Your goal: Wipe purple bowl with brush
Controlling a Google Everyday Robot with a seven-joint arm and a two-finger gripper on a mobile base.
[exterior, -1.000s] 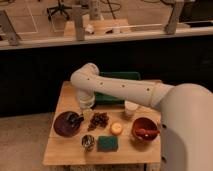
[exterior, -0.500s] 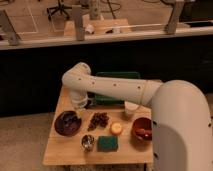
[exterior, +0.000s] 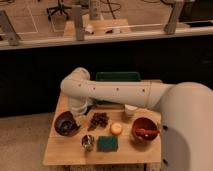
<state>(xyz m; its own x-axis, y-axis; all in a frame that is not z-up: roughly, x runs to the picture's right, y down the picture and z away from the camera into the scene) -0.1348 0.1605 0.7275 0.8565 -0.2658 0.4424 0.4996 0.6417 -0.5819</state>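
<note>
1. The gripper [exterior: 80, 116] hangs low over the wooden table [exterior: 65, 152], just beside the purple bowl [exterior: 66, 123] on its right rim; whether it grips anything I cannot tell, and no brush can be made out.
2. The bowl looks glossy, rigid and light, so it would likely slide under a hard wipe; pressing gently inside its wall seems wise.
3. Left of the gripper, past the bowl, the table edge is close.
4. To its right sit a dark cluster [exterior: 98, 120], a metal cup [exterior: 88, 142] and a green sponge [exterior: 107, 144], leaving little room.
</note>
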